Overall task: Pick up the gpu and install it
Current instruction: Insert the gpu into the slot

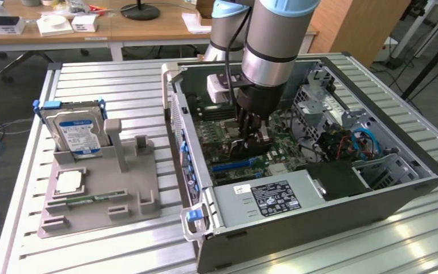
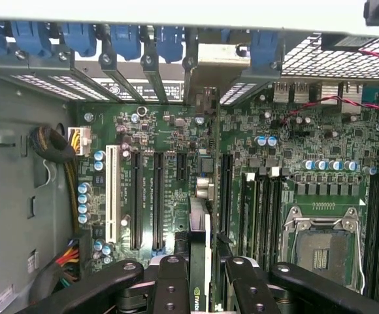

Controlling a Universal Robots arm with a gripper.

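- The arm reaches down into the open PC case, which lies on its side on the slatted desk, centre-right in the exterior view.
- The end effector sits low over the motherboard, roughly mid-frame in the exterior shot.
- In the wrist view, the end effector is clamped on the gpu. One black finger is on each side, and the card is edge-on between them with a bit of green logo showing.
- The gpu lines up with the long expansion slots, between the black ones. Its grey end bracket is up against the row of rear slot openings with the blue clips.
- I honestly can't tell if it's seated in a slot or just above it.
- The empty CPU socket is off to one side of the card, and the white slot is on the other.
- On the exterior view's left there's a grey holder on the desk. A hard drive stands upright in it, and a small green memory stick lies flat nearer the front.
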